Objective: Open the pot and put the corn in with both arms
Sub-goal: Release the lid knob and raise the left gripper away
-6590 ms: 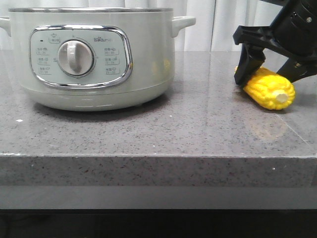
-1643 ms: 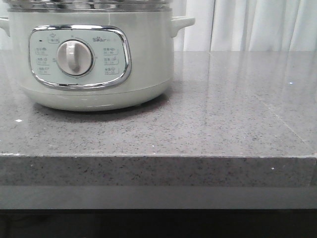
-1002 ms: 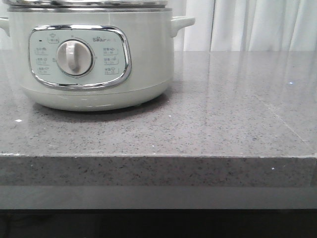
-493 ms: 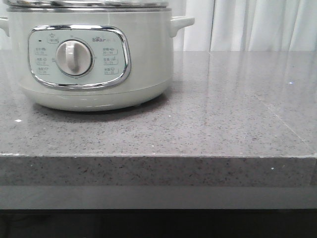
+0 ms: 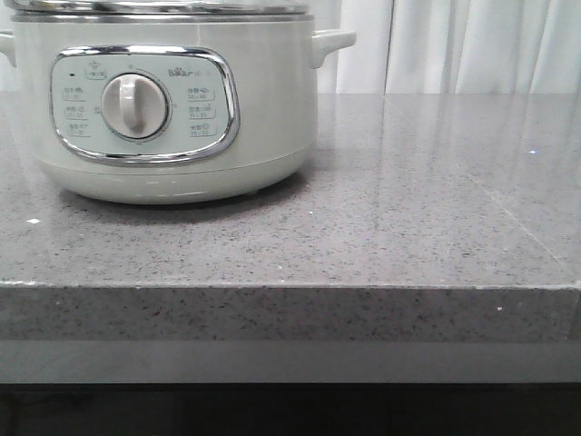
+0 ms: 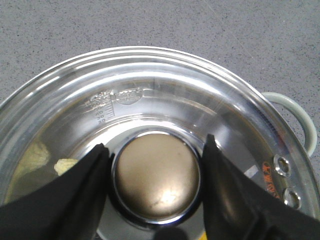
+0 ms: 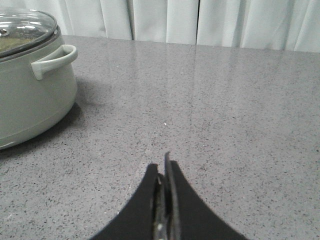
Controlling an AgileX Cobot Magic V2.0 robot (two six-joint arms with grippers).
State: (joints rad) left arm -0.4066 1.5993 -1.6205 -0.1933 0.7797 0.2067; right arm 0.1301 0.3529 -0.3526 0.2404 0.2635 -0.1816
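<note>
Your worktop (image 5: 408, 227) runs wide and grey, and the pot (image 5: 172, 100) sits on its left side, control panel and dial (image 5: 136, 105) facing you, with the glass lid (image 6: 150, 100) resting on the steel rim.

The lid knob (image 6: 156, 182) is what the next move turns on. From the left wrist view, the left gripper (image 6: 156, 185) is tilted over the lid, one finger on each side of the knob, so the knob lies dead centre between them. The fingers look pressed to the knob's sides, so read it as clamped on the knob, though the contact itself is hard to confirm. The knob is round, so it has no long axis to line up with.

Your right gripper (image 7: 162, 200) is well off to the right of the pot, low over bare worktop, fingers closed together and holding nothing. The pot's right side handle (image 7: 52, 60) lies away to its left.

The corn (image 6: 35, 160) appears to be inside the pot: through the glass you can make out pale yellow pieces on the pot floor, blurred by reflections, so treat that as likely rather than certain. No corn lies on the worktop in any view.

If so, the task looks all but done, and the left arm only has to let go and rise straight up.
</note>
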